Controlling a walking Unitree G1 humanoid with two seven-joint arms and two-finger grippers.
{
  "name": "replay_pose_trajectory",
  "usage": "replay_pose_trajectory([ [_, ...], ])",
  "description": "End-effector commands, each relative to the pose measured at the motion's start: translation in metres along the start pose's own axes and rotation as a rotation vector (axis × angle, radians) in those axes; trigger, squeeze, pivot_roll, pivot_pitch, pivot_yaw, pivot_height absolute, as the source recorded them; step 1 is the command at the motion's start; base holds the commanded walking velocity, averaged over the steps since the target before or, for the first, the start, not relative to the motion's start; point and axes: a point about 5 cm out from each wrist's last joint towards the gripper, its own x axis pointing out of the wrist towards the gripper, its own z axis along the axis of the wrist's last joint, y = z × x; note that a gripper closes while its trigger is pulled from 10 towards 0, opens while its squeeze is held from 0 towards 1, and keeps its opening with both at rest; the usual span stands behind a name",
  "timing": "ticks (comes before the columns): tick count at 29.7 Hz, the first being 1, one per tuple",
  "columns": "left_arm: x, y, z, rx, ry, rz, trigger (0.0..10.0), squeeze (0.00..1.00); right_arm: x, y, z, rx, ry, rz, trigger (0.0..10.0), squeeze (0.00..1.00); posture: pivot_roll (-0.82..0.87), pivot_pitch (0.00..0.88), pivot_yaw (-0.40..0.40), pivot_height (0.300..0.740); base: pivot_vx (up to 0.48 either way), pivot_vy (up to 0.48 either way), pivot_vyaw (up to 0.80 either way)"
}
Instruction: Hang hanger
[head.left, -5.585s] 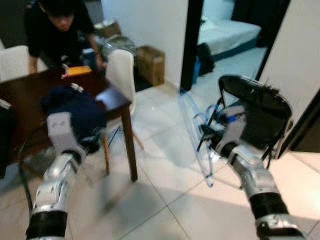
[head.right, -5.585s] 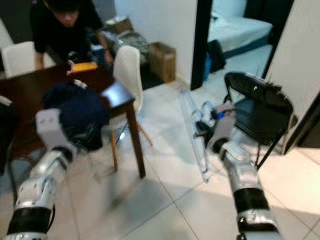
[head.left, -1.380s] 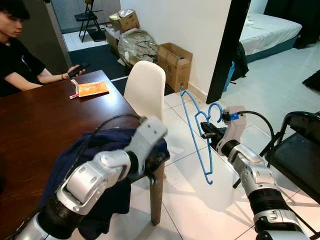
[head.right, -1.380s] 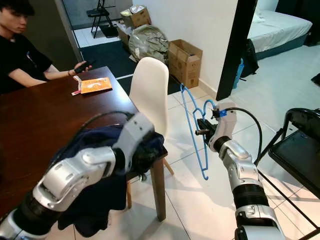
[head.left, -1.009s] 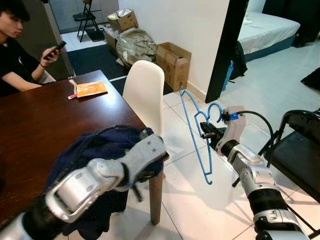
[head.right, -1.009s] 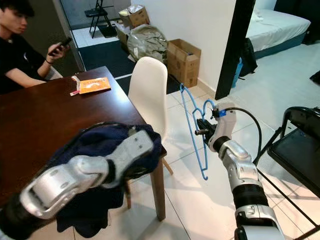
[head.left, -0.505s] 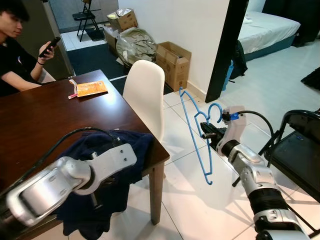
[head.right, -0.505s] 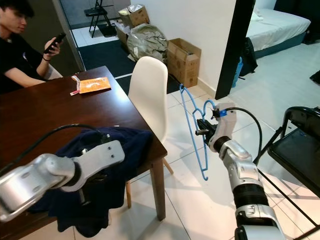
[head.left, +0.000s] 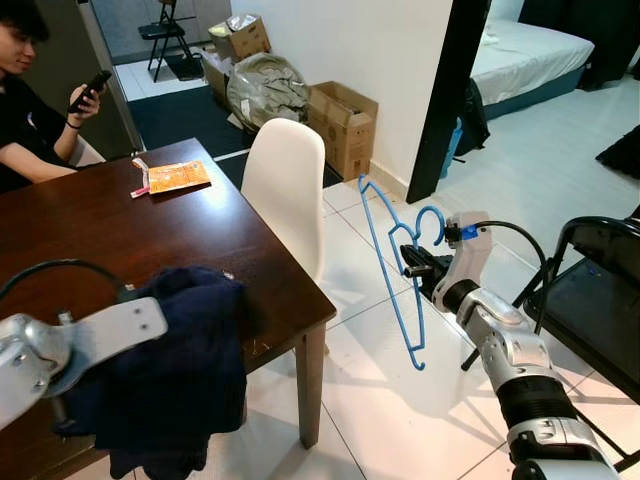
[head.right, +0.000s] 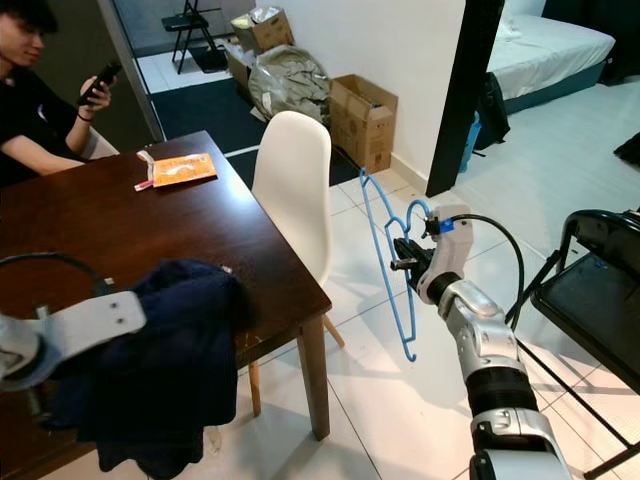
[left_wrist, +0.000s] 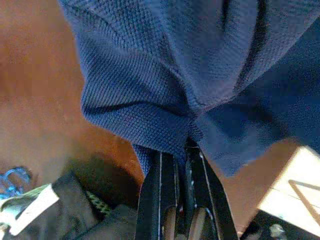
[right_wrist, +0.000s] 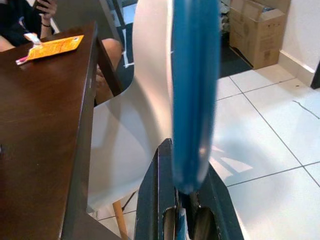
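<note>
Currently a dark wooden table (head.left: 150, 225) is seen on the robot's left, with a white chair (head.left: 285, 195) tucked at its far-right edge and tiled floor (head.left: 380, 400) beyond. A navy garment (head.left: 175, 375) is draped over the table's near edge, close to the near-right corner, part of it hanging below the tabletop. An orange packet (head.left: 172, 177) lies near the far edge, in front of a seated person (head.left: 35, 110) holding a phone. A black folding chair (head.left: 590, 290) stands at the right.

The blue hanger (head.left: 395, 270) is held off the table, out over the floor to the right of the white chair. Its long axis runs close to vertical, hook end level with the gripper, one shoulder tip up and the other pointing down at the tiles. The right gripper (head.left: 412, 264) is closed on it near the neck; in the right wrist view the blue bar (right_wrist: 192, 95) is seen clamped between the black fingers (right_wrist: 150, 200).

The left gripper (left_wrist: 179, 210) is closed on a pinch of the navy fabric, as seen in the left wrist view.

Key relation: the garment lies to the left of the hanger and lower, well apart, with the table's near-right corner between them. Judged from this, the hanger would need to be brought leftward toward the garment, or the garment lifted rightward. No rail or hook for hanging can be made out.
</note>
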Motion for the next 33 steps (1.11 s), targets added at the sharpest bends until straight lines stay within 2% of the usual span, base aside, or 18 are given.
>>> replay_pose_trajectory([
  [1,0.003,0.006,-0.014,-0.007,0.061,0.044,10.0,0.0,0.0,0.0,-0.001,0.016,0.003,-0.001,10.0,0.0,0.0,0.1,0.033,0.74,0.0,0.0,0.0],
  [6,0.019,0.017,-0.026,-0.044,0.088,0.152,10.0,0.0,0.0,-0.001,0.0,0.016,0.001,-0.003,10.0,0.0,0.0,0.103,0.035,0.74,0.0,0.0,0.0],
  [9,0.02,0.017,-0.022,-0.08,0.059,0.143,10.0,0.0,0.0,-0.001,0.0,0.017,0.001,-0.003,10.0,0.0,0.0,0.105,0.035,0.74,0.0,0.0,0.0],
  [10,0.021,0.014,-0.017,-0.105,0.026,0.117,10.0,0.27,0.0,-0.001,0.0,0.017,0.001,-0.003,10.0,0.0,0.0,0.105,0.035,0.74,0.0,0.0,0.0],
  [11,0.021,0.014,-0.017,-0.105,0.026,0.117,10.0,0.27,0.0,-0.001,0.0,0.017,0.001,-0.003,10.0,0.0,0.0,0.105,0.035,0.74,0.0,0.0,0.0],
  [12,0.021,0.011,-0.011,-0.115,-0.015,0.089,10.0,1.0,0.0,0.0,0.001,0.017,0.001,-0.003,10.0,0.0,0.0,0.105,0.035,0.74,0.0,0.0,0.0],
  [13,0.021,0.007,-0.003,-0.126,-0.061,0.054,10.0,1.0,0.0,0.0,0.001,0.017,0.001,-0.002,10.0,0.0,0.0,0.105,0.035,0.74,0.0,0.0,0.0],
  [14,0.021,0.007,-0.003,-0.126,-0.061,0.054,10.0,1.0,0.0,0.0,0.001,0.017,0.001,-0.002,10.0,0.0,0.0,0.105,0.035,0.74,0.0,0.0,0.0],
  [16,0.01,-0.004,0.023,-0.152,-0.242,-0.085,10.0,1.0,0.0,0.0,0.001,0.017,0.002,-0.002,10.0,0.0,0.0,0.107,0.034,0.74,0.0,0.0,0.0],
  [18,0.01,-0.004,0.023,-0.152,-0.242,-0.085,10.0,1.0,0.0,0.0,0.001,0.017,0.002,-0.002,10.0,0.0,0.0,0.107,0.034,0.74,0.0,0.0,0.0],
  [20,-0.007,-0.016,0.042,-0.088,-0.405,-0.227,10.0,1.0,0.0,0.0,0.001,0.019,0.002,-0.002,10.0,0.0,0.01,0.109,0.035,0.74,0.0,0.0,0.0],
  [21,-0.007,-0.016,0.042,-0.088,-0.405,-0.227,10.0,1.0,0.0,0.0,0.001,0.019,0.002,-0.002,10.0,0.0,0.01,0.109,0.035,0.74,0.0,0.0,0.0],
  [23,-0.035,-0.025,0.053,-0.015,-0.556,-0.374,10.0,1.0,0.0,0.0,0.001,0.022,0.002,-0.003,10.0,0.0,0.01,0.11,0.036,0.74,0.0,0.0,0.0],
  [25,-0.055,-0.025,0.054,0.025,-0.617,-0.445,10.0,1.0,0.001,0.0,0.001,0.027,0.0,-0.004,10.0,0.0,0.01,0.111,0.038,0.74,0.0,0.0,0.0],
  [28,-0.06,-0.024,0.054,0.029,-0.632,-0.455,10.0,1.0,0.001,-0.001,0.001,0.029,0.0,-0.004,10.0,0.0,0.01,0.111,0.038,0.74,0.0,0.0,0.0],
  [30,-0.071,-0.013,0.055,0.054,-0.667,-0.403,10.0,1.0,0.001,-0.001,0.001,0.034,0.0,-0.004,10.0,0.0,0.02,0.11,0.037,0.74,0.0,0.0,0.0],
  [31,-0.071,-0.013,0.055,0.054,-0.667,-0.403,10.0,1.0,0.001,-0.001,0.001,0.034,0.0,-0.004,10.0,0.0,0.02,0.11,0.037,0.74,0.0,0.0,0.0],
  [33,-0.069,0.012,0.057,0.049,-0.677,-0.205,10.0,1.0,0.001,-0.001,0.001,0.036,0.0,-0.004,10.0,0.0,0.02,0.108,0.033,0.74,0.0,0.0,0.0],
])
